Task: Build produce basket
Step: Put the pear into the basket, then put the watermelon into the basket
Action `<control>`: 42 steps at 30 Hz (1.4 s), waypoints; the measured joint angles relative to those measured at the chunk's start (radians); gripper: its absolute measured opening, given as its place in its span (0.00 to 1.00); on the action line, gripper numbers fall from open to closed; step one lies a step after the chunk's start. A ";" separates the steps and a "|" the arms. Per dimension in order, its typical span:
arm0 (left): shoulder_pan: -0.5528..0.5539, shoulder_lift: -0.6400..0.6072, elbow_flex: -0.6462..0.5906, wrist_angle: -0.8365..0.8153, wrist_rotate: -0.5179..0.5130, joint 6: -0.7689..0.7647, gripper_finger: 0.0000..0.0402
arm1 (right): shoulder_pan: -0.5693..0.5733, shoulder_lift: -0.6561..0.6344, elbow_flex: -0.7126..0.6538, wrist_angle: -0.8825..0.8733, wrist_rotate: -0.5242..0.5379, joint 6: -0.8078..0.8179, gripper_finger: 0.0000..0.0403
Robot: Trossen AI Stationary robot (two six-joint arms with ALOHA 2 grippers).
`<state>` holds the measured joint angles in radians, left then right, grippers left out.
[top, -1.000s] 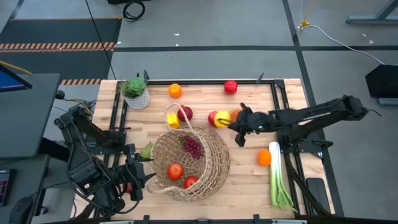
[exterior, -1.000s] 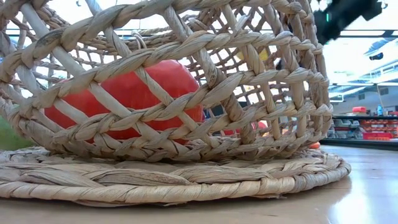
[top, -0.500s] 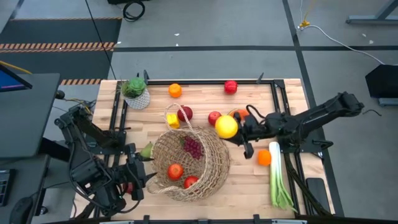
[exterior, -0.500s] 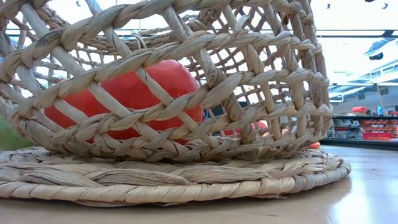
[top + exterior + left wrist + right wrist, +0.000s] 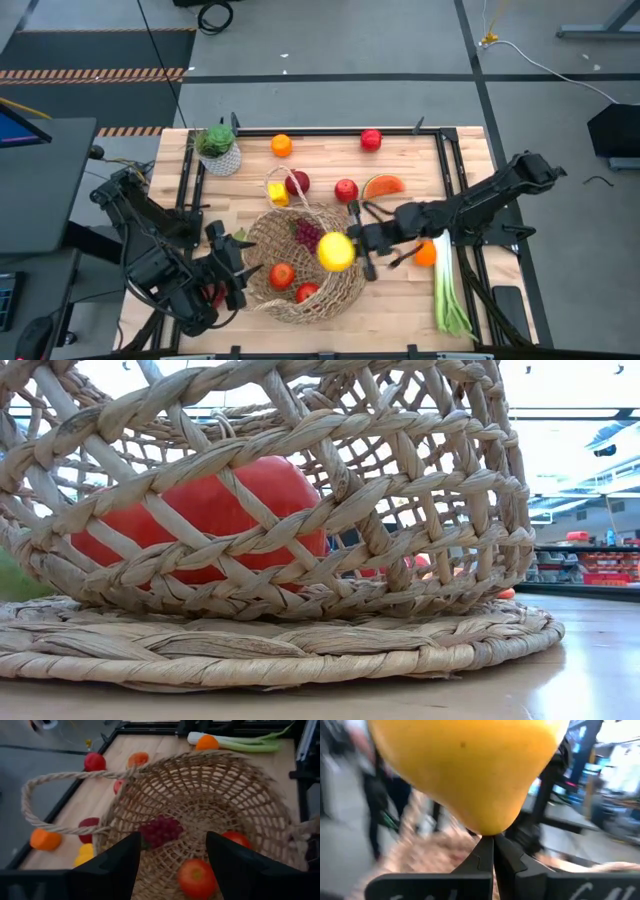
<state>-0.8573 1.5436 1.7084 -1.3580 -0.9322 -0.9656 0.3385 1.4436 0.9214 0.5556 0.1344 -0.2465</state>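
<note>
- Wooden table sat on grey floor, with most produce lying loose along its far side.
- Your basket stood near the front, already holding grapes and red fruit.
- Left gripper, fingers partly spread and empty, waited at the rim, probably to steady it.
- Right gripper, pinched shut on the pear, held it over the basket for dropping.

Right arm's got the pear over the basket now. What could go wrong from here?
1. The right hand pinches the yellow pear only at its tip; it could slip early.
2. It hangs above the rim of the tan wicker basket, so a drop might bounce out.
3. The left hand, open at the opposite rim, could be bumped.
</note>
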 joint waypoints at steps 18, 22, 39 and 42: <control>0.043 0.000 0.000 0.092 0.012 -0.018 0.58 | 0.099 0.120 0.205 -0.311 0.524 -0.398 0.14; 0.047 0.000 0.000 0.091 0.012 -0.018 0.58 | 0.115 0.122 0.205 -0.294 0.527 -0.448 0.30; 0.030 0.000 0.000 -0.218 0.333 -0.249 0.58 | 0.276 0.119 0.205 0.016 0.851 -0.586 0.72; 0.028 0.000 0.000 -0.208 0.335 -0.194 0.58 | 0.337 0.118 0.205 0.122 0.911 -0.682 0.73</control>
<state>-0.8295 1.5436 1.7088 -1.5663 -0.5971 -1.1601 0.6756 1.5616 1.1259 0.6778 1.0454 -0.9283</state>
